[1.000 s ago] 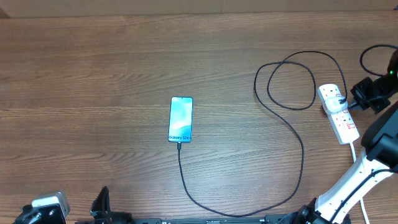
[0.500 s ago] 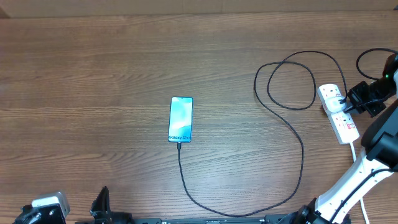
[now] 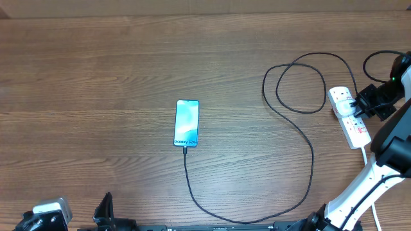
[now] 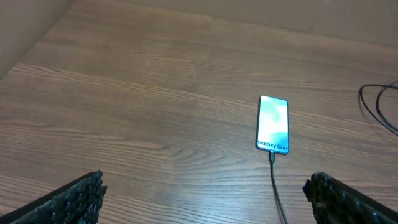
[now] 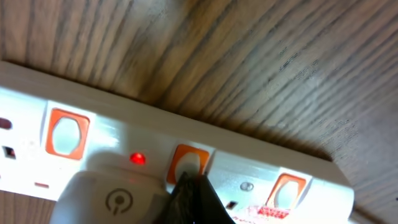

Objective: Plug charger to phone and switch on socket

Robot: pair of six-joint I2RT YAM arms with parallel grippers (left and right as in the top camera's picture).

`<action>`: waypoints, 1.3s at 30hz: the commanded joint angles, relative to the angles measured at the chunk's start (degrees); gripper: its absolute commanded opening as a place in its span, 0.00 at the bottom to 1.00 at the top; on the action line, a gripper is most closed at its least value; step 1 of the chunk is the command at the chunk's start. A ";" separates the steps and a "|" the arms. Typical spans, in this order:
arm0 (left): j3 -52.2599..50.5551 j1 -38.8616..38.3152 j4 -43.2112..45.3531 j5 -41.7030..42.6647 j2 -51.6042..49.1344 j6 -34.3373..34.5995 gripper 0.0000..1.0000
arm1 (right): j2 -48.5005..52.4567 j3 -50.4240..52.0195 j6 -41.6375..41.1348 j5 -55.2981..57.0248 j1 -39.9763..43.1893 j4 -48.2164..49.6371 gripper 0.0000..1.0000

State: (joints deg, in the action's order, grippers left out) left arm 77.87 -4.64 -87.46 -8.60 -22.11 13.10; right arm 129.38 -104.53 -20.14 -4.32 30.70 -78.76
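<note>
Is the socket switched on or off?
On, it appears: a small red light glows on the socket, beside the switch under the shut right gripper.

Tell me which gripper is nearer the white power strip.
Right. The right gripper is at the white power strip; the left gripper sits far off, beyond the slim phone.

The left claw [image 4: 205, 202] has black ridged fingers [image 4: 74, 199]; the right arm [image 3: 363, 183] is white with black joints.
</note>
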 commanded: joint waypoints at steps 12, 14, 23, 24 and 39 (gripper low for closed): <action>-0.20 0.28 0.04 -1.09 1.88 -1.42 1.00 | -26.71 -1.73 -2.60 -0.72 -3.10 -0.20 0.04; -0.20 1.09 0.07 -1.51 4.28 -1.77 1.00 | -35.56 -1.73 -2.80 -1.42 -3.10 2.75 0.04; -0.24 3.91 0.09 -1.44 15.30 -1.51 1.00 | -57.44 -1.73 -13.20 -7.91 -3.10 23.37 0.04; -0.24 4.09 0.09 -1.44 16.90 -1.51 1.00 | -59.58 -1.73 -14.38 -8.50 -3.13 26.86 0.04; -1.86 4.57 0.83 -1.90 21.79 -1.29 1.00 | -71.25 -1.62 -5.27 -11.61 -7.10 38.07 0.08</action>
State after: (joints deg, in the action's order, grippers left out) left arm 76.16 -0.47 -87.15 -9.72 -0.58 12.91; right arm 59.72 -106.37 -32.34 -15.53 25.28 -36.97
